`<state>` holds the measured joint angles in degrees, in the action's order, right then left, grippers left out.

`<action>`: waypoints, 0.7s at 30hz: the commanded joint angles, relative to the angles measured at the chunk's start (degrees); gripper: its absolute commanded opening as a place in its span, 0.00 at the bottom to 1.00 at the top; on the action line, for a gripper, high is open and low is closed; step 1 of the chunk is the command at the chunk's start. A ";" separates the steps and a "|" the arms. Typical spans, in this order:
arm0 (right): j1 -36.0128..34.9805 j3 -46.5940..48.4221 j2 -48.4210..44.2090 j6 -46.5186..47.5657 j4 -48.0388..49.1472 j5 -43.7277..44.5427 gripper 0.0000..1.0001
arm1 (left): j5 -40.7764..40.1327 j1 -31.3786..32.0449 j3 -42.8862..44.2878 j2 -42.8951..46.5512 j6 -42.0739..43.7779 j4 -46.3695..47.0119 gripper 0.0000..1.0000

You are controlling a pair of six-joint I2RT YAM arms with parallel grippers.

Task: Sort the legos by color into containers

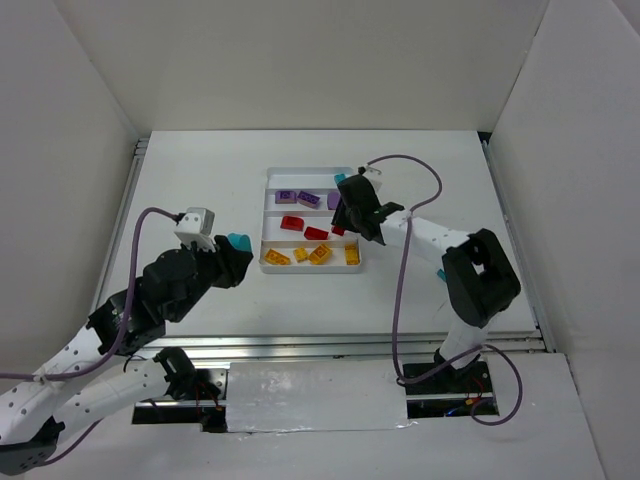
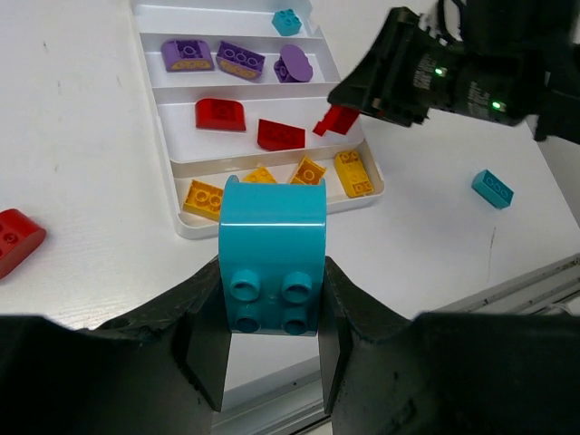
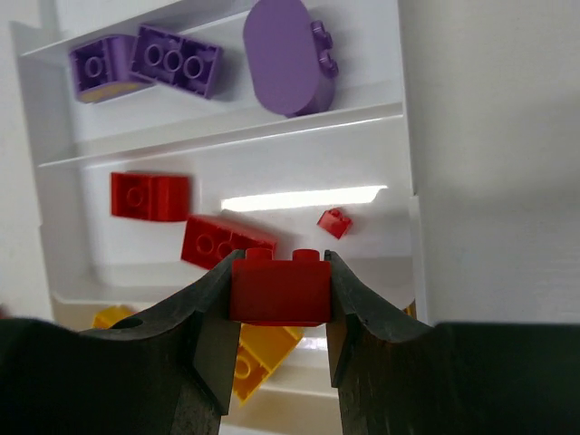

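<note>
Now we clamp a red brick (image 3: 277, 292) in the right gripper (image 1: 352, 215) above the red compartment (image 3: 299, 172) of the white tray (image 1: 268, 185), we think to drop it there, while the left gripper (image 1: 232, 255) grips a teal brick (image 2: 272, 245) beside the tray.

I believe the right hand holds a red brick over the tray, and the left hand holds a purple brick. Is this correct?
Not quite. The left hand holds a teal brick, not a purple one; the left wrist view shows it plainly. The rest stands: the right hand holds a red brick over the tray.
</note>
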<state>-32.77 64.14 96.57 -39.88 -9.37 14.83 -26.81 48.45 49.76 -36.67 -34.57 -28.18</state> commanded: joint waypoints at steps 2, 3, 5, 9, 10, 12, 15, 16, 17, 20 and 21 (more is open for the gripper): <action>-0.45 7.40 6.15 0.24 -3.90 7.49 0.06 | 4.21 -0.28 0.08 -1.03 1.87 3.48 0.00; -0.54 8.01 6.95 0.50 -3.91 7.67 0.08 | 4.48 -0.19 -0.18 -1.13 1.78 3.75 0.00; -0.19 9.77 9.23 0.76 -4.26 7.58 0.13 | 5.10 -0.19 -1.15 -1.30 1.78 4.54 0.00; -0.36 9.70 8.64 0.94 -3.82 6.62 0.61 | 5.45 -0.28 -2.12 -2.18 1.00 5.94 0.00; -0.36 9.69 8.63 0.94 -3.82 6.62 0.61 | 5.45 -0.28 -2.12 -2.18 0.99 6.12 0.00; -0.54 8.46 6.53 0.86 -3.20 6.44 0.68 | 4.40 -0.28 -2.38 -3.40 -0.67 6.21 0.00; -0.54 8.02 3.54 1.12 -4.17 6.62 0.72 | 0.72 -0.46 -1.95 -5.69 -3.30 6.56 0.00; -0.45 7.15 2.66 1.29 -4.08 6.35 0.73 | -0.95 -0.72 -1.51 -6.48 -3.75 7.43 0.03; -0.36 6.62 0.13 1.29 -4.17 5.66 0.76 | -1.66 -1.07 -1.33 -7.27 -4.01 8.23 0.04; -0.19 3.11 -7.24 0.24 -4.62 4.60 0.79 | 0.34 -7.36 0.42 -15.68 -4.10 12.00 0.09; 0.16 1.71 -9.63 0.15 -4.17 3.90 0.79 | 2.61 -9.66 1.12 -17.89 -4.54 12.97 0.08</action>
<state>-32.75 68.18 96.27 -39.16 -14.09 19.05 -25.17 43.79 48.07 -49.15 -37.08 -21.47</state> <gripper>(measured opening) 0.786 0.482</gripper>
